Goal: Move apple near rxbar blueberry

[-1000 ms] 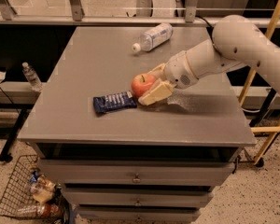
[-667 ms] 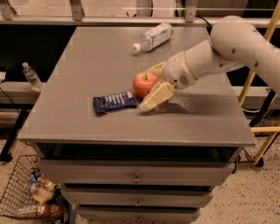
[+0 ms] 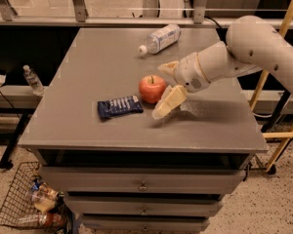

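Around apple (image 3: 152,88), claw (image 3: 159,90) now wider apart

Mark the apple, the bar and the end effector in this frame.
apple (image 3: 151,87): camera view, front of its red skin.
bar (image 3: 119,107): camera view, middle of the blue wrapper.
end effector (image 3: 159,90): camera view, midway between its open fingertips, at the apple's right side.
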Controlling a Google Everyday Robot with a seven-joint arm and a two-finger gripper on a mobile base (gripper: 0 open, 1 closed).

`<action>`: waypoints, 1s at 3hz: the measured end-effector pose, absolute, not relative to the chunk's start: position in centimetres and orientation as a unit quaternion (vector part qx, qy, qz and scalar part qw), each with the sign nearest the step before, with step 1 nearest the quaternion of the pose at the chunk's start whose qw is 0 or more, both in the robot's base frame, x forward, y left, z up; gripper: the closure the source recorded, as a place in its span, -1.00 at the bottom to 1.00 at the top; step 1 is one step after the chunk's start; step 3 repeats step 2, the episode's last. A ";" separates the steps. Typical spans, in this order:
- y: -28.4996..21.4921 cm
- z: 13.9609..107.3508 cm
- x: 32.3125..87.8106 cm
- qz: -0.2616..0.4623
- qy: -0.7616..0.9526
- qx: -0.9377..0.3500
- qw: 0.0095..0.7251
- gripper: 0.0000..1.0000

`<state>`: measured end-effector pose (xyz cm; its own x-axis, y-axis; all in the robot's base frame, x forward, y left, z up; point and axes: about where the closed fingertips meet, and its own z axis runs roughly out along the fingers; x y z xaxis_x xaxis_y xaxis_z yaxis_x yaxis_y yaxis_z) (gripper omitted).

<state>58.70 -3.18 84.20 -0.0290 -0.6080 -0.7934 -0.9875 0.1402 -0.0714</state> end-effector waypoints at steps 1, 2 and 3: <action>-5.7 85.9 57.6 0.240 0.675 -0.584 0.382 -1.00; -9.9 87.4 56.2 0.217 0.691 -0.557 0.407 -1.00; -9.9 87.4 56.2 0.217 0.691 -0.557 0.407 -1.00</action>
